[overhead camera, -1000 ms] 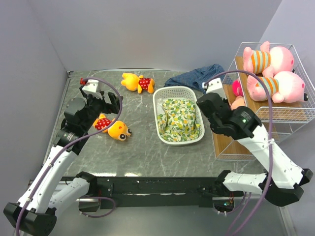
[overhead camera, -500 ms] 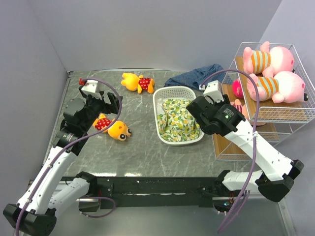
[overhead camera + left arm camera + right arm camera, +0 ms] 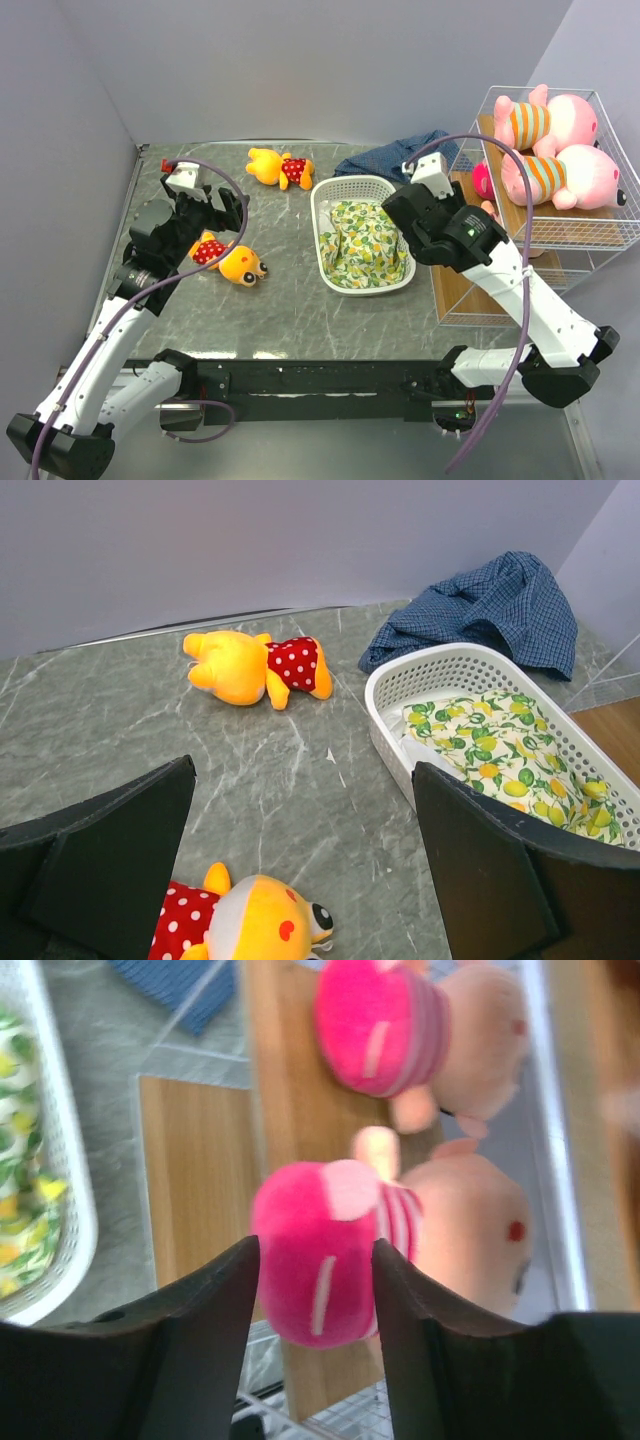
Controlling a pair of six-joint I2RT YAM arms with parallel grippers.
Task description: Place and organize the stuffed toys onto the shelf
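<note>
Basket (image 3: pixel 360 181) between bears (image 3: pixel 240 265) and shelf (image 3: pixel 456 294)

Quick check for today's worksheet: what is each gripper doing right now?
Left gripper: open, holding nothing.
Right gripper: open, gripping nothing; a pink doll lies just ahead of it.

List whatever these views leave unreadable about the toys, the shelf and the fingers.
- Top view: the pink dolls on the lower shelf are mostly hidden behind the right arm and the upper shelf.
- Right wrist view: blur leaves it unclear whether the fingers of the right gripper touch the nearer pink doll.
- Left wrist view: the nearer bear is cut off by the bottom edge.
</note>
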